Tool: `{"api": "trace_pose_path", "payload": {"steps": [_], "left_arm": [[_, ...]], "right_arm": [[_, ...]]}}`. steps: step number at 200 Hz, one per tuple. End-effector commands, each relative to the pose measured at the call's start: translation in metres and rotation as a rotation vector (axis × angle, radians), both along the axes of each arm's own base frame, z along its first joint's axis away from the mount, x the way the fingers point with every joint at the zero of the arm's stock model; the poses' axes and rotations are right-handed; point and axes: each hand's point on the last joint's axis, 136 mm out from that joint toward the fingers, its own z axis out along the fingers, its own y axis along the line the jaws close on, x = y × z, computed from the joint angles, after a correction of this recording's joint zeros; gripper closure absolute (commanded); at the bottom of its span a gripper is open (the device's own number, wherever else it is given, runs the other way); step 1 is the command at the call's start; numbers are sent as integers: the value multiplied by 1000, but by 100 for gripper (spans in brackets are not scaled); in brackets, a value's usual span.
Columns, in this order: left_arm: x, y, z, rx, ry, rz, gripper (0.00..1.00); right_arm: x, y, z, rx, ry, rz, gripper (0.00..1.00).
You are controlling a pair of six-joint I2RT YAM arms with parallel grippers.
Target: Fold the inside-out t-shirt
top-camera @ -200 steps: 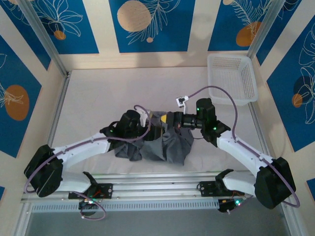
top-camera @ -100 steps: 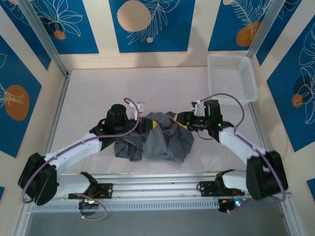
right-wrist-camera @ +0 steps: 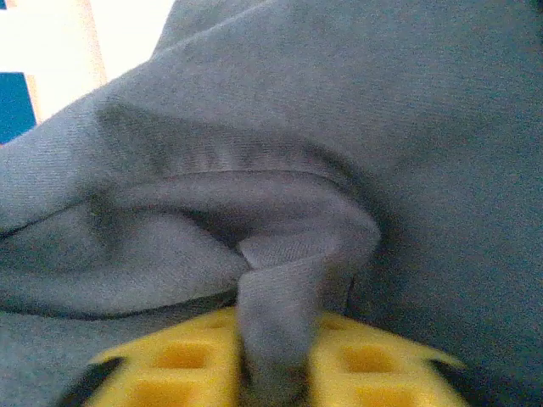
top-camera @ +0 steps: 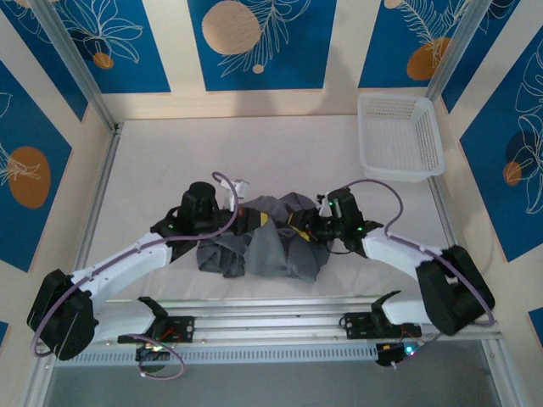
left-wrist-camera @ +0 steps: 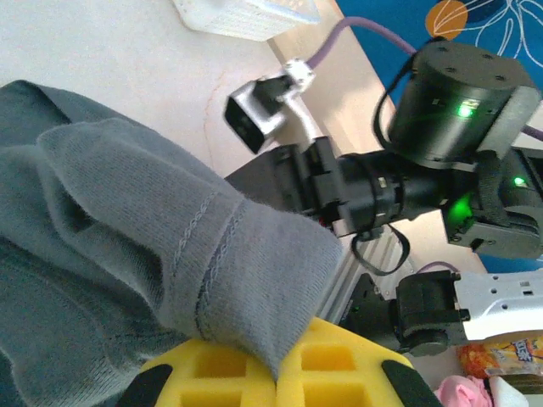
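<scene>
Slate-grey t-shirt (top-camera: 276,250), white mesh basket (top-camera: 403,170), blue panels (top-camera: 254,72) — orange discs (top-camera: 231,27)

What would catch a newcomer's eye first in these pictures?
A crumpled slate-grey t-shirt lies bunched in the middle of the table. The left pincer and the right pincer, both yellow-fingered, meet it from either side, the left shut on a fold of its fabric, the right still closing on one. A white mesh basket sits in the far right corner.

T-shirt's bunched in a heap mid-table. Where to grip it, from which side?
Grip the stitched hem at each end of the t-shirt, left gripper from the left, right gripper from the right. The seam marks a true edge; the middle is loose folds. The left is shut on fabric there, the right still closing.
</scene>
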Motion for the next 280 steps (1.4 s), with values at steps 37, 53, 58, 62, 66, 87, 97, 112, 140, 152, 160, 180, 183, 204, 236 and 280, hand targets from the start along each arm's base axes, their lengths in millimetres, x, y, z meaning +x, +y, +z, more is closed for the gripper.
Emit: {"api": "trace_pose_path", "payload": {"steps": [37,53,58,62,66,87,97,112,140,152,160,180,183,204,236,280], "left_arm": [[8,83,-113,193,262,311,68],[7,84,-99,197,217,287,48],[7,87,-92,210,189,288,44],[7,90,-84,220,159,291,42],[8,92,-76,231,125,293,40],[4,96,-26,241,-78,241,32],[-3,85,-6,211,-151,170,30],[-11,66,10,201,-210,79,30],[0,39,-6,335,-231,41,30],[9,26,-15,347,-219,21,30],[16,18,-22,359,-206,15,30],[32,0,-35,368,-188,-1,28],[34,-2,-36,365,-188,-2,27],[50,-16,-51,372,-166,5,26],[56,-27,-38,240,-111,14,96],[52,15,66,-311,8,89,100]], "right_arm": [[-6,9,114,237,-421,102,100],[-15,11,121,276,-455,155,100],[-17,11,121,280,-459,170,100],[-19,12,121,282,-459,182,100],[-20,13,122,283,-463,192,100],[-23,14,121,274,-473,218,100],[-23,14,121,267,-472,224,100],[-23,16,121,264,-467,233,100],[-26,20,127,272,-467,252,100],[-27,20,128,270,-467,253,100],[-28,20,131,268,-469,253,100],[-30,20,134,263,-475,258,100],[-31,20,134,263,-474,259,100],[-33,21,134,266,-466,263,100],[-25,8,120,248,-403,201,100],[-27,-26,67,238,-340,173,84]]}}
